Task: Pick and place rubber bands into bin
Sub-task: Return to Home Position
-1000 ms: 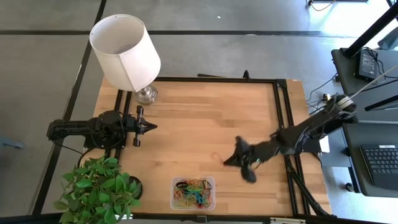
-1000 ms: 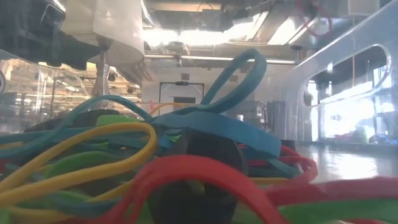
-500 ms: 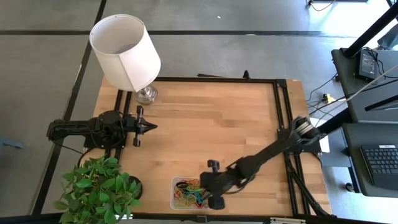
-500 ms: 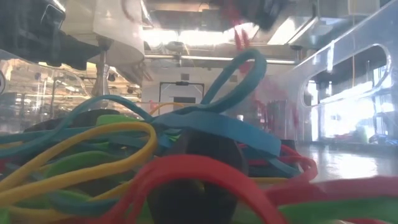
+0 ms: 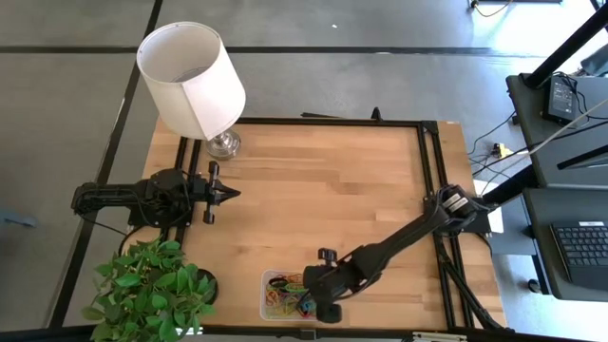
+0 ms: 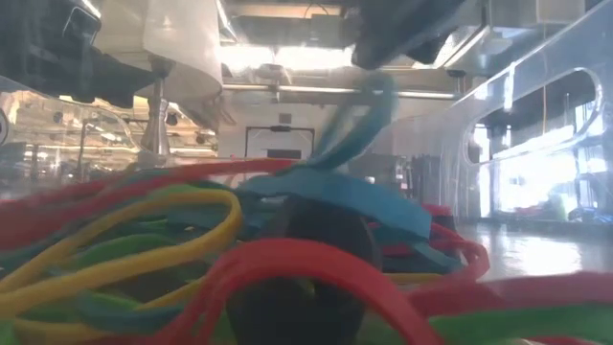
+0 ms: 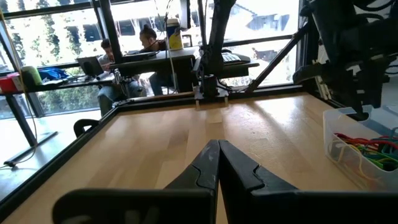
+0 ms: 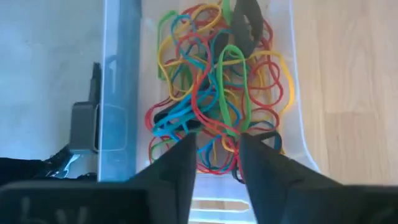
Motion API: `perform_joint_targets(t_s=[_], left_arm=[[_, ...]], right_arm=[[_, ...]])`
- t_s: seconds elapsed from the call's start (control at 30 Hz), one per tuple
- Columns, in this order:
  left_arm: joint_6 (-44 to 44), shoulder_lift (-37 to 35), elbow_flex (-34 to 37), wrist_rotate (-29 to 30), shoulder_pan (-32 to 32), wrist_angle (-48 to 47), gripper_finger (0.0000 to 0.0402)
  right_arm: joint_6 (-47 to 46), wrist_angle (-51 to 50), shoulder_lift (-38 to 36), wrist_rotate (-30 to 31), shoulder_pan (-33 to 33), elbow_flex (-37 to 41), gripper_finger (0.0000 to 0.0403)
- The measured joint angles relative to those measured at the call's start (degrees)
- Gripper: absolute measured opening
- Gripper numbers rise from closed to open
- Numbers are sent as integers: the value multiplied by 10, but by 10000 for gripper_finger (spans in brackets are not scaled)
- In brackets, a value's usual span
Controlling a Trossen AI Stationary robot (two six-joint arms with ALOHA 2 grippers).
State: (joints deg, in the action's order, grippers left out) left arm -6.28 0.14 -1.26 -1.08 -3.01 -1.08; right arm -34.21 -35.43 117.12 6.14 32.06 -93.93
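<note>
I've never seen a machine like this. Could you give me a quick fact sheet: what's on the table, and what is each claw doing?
Table: wooden top
Bin: clear tub at the table's edge, next to the potted plant
Rubber bands: tangled red, green, yellow and blue pile inside the bin
Right claw: open, holding nothing, directly above the bin
Left claw: shut, waiting on the left side, far from the bin
Other: white-shaded lamp at a far corner

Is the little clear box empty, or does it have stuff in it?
Not empty: the bin holds a tangled heap of colourful rubber bands.
</note>
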Motion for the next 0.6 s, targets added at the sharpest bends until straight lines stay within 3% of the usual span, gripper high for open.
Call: perform_joint_targets(t_s=[0.13, 0.27, 0.37, 0.5, 0.6], left_arm=[[0, 0, 0, 0, 0, 0, 4], [0, 0, 0, 0, 0, 0, 4], [0, 0, 0, 0, 0, 0, 4], [0, 0, 0, 0, 0, 0, 4], [0, 0, 0, 0, 0, 0, 4]], right_arm=[[56, -30, -15, -2, -5, -1, 150], [88, -78, -20, -1, -17, -2, 155], [114, -118, -30, 0, -22, -2, 122], [199, -115, -66, -49, -23, 12, 19], [229, -77, -121, -55, -28, 48, 16]])
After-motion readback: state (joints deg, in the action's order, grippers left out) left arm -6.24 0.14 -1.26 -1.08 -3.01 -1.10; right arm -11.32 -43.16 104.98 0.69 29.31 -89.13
